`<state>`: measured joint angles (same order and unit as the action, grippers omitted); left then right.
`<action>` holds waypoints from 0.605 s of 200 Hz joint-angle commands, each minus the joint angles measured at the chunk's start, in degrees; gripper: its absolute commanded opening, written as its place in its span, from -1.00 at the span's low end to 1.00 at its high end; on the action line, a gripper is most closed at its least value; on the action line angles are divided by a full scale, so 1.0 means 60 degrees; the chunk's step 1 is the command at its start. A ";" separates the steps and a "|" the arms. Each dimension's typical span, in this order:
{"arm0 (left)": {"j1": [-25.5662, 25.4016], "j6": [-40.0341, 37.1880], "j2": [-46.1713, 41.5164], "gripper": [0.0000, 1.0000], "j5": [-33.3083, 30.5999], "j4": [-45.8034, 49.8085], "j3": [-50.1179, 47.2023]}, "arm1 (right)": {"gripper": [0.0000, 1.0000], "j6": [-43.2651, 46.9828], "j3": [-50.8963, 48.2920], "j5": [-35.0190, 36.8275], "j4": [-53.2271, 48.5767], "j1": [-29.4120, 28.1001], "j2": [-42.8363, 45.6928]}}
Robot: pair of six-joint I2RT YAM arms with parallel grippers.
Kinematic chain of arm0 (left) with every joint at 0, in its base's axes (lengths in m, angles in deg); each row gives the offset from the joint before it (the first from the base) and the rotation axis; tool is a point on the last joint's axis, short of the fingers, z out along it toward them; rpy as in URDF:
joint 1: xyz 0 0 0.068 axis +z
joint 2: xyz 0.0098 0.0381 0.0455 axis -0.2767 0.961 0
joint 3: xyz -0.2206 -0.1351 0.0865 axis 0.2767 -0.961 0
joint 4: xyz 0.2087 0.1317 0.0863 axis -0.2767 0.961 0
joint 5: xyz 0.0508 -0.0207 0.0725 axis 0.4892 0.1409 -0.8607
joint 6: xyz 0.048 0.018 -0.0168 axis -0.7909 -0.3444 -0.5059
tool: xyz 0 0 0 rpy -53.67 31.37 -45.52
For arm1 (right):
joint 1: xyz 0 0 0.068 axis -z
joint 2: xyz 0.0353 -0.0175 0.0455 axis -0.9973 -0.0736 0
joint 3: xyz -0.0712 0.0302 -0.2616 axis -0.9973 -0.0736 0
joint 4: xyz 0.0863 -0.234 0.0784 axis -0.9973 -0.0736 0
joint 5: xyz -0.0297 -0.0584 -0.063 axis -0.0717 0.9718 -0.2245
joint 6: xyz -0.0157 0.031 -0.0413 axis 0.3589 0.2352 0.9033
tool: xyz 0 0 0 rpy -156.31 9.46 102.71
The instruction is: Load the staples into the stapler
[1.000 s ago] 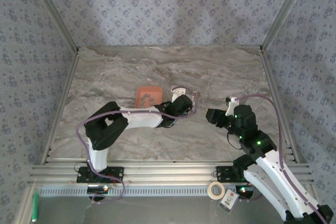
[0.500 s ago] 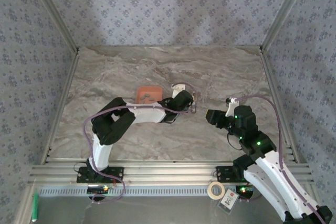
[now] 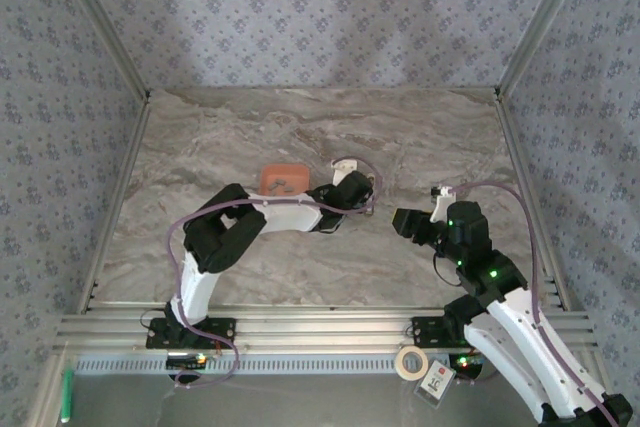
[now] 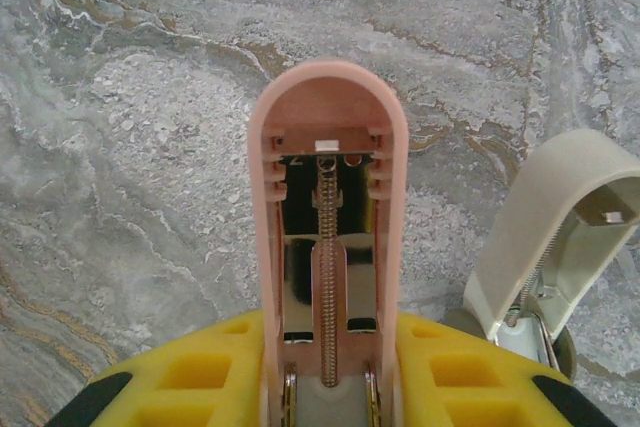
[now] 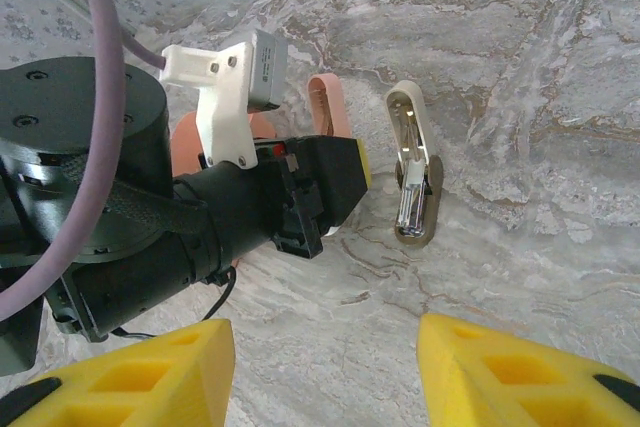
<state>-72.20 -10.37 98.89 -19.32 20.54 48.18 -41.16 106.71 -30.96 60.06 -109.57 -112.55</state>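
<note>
Your left tool (image 4: 327,387) (pinched narrow on the pink stapler lid (image 4: 327,197)) just crept toward 1 o'clock; it's open for loading, right tool (image 5: 322,347) wide and empty.

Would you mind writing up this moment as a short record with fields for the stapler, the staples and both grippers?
left gripper: shut on the stapler's pink cover, spring side facing the wrist camera
second stapler: beige, lying on the marble table beside the cover, metal channel exposed
staples: dark strips in the salmon tray
right gripper: open, empty, apart from the stapler
loading: not yet done
</note>
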 commanded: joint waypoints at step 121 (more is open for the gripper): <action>0.0119 0.0489 -0.0462 0.13 0.0157 0.2190 0.1198 | 0.03 -0.0435 0.0307 -0.0182 -0.0671 0.0147 0.0418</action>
<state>-72.18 -7.42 100.96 -19.28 27.91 53.32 -41.62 106.73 -31.49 57.44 -109.09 -110.19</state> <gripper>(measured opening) 0.537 0.518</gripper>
